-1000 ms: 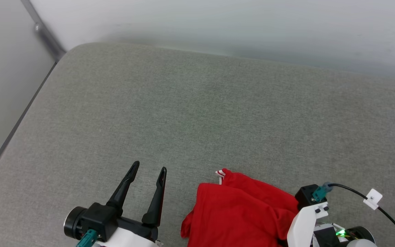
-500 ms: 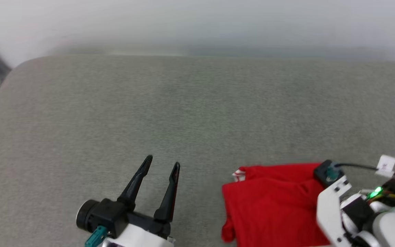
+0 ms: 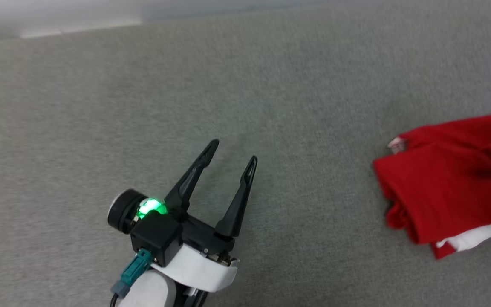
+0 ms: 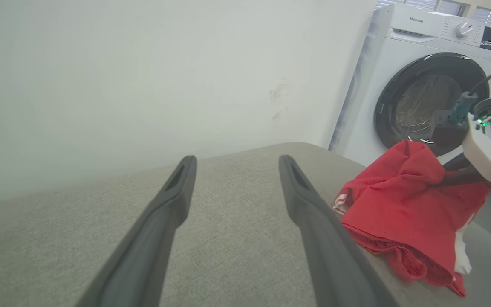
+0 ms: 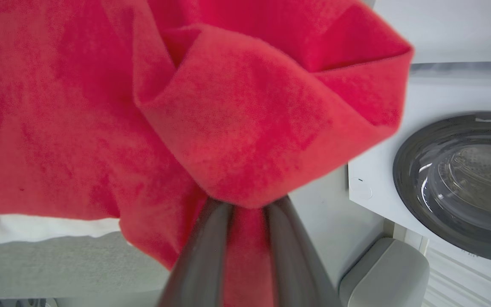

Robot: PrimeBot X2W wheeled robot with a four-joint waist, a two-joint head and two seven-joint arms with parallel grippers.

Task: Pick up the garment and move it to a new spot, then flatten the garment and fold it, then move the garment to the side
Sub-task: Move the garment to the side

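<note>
The head view looks down on a grey fabric-covered worktop (image 3: 186,85). On it lies one garment (image 3: 441,183), a red jersey, bunched at the 3 o'clock edge. A white sleeve (image 3: 471,236) pokes out at the garment's 5 o'clock side and a bit of striped trim (image 3: 397,145) shows at its 10 o'clock corner.

The left gripper (image 3: 234,151) sits toward 7 o'clock of this view. A green light glows on its wrist, and its two fingers point toward 1 o'clock. They are spread wide with nothing between them, well apart from the garment.

The left wrist view adds the room. There is a pale wall (image 4: 143,76) ahead and one white front-loading washing machine (image 4: 420,42) at 2 o'clock, with a dark round door. From this low angle the jersey's top is drawn up into a peak, while its lower folds and the white sleeve rest on the worktop. The other arm's white wrist housing (image 4: 488,157) reaches in from 3 o'clock, and its dark fingers run into the raised cloth.

The right wrist view gives the grip itself. The right gripper (image 5: 249,204) has its two fingers drawn nearly together, with a fold of red fabric pinched between them. The rest of the jersey billows over their tips toward 12 o'clock, so the tips are hidden. The washer door (image 5: 463,183) shows at 3 o'clock.
</note>
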